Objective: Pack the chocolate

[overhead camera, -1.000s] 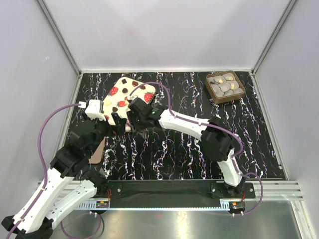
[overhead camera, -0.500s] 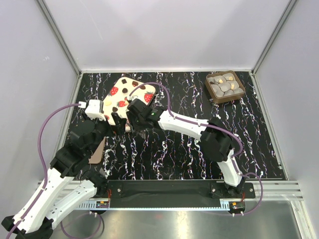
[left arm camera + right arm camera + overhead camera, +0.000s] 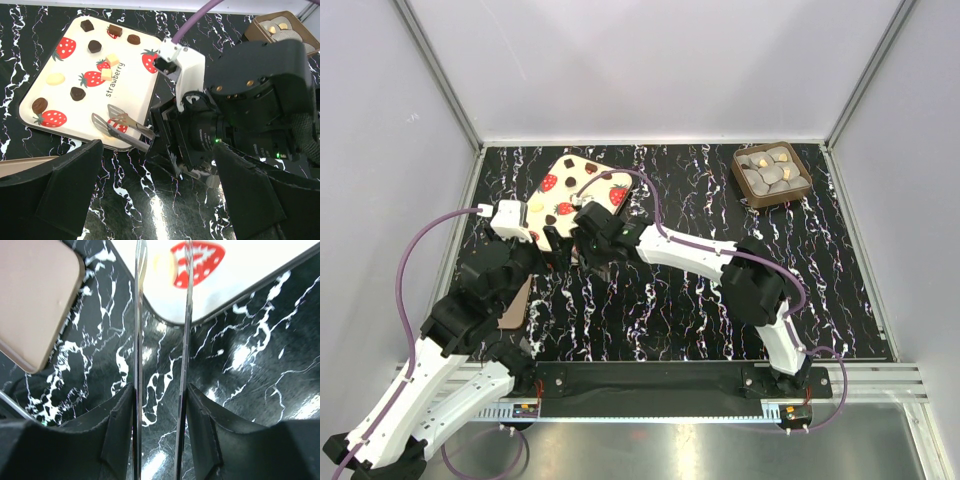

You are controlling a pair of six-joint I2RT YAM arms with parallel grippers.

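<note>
The chocolate [image 3: 772, 172] is a set of small dark brown and cream pieces on the strawberry lid; the square brown box at the table's far right holds grey cups, a few with pieces in them, and also shows in the left wrist view's top corner [image 3: 280, 27]. My right gripper [image 3: 588, 250] [image 3: 161, 415] is shut on metal tongs [image 3: 122, 125] [image 3: 139, 340]. The tongs' tips lie over the near edge of the cream strawberry lid [image 3: 578, 185] [image 3: 85, 70] [image 3: 240, 280]. My left gripper [image 3: 556, 248] [image 3: 157, 200] stands open just left of the right one, with nothing between its fingers.
A flat tan piece [image 3: 35, 295] [image 3: 515, 305] lies on the black marbled table [image 3: 660, 310] beside the lid, partly under the left arm. Grey walls enclose the table on three sides.
My right gripper, with the tongs, has shifted slightly left and nearer, towards the left gripper. The left arm and the lid have stayed put.
</note>
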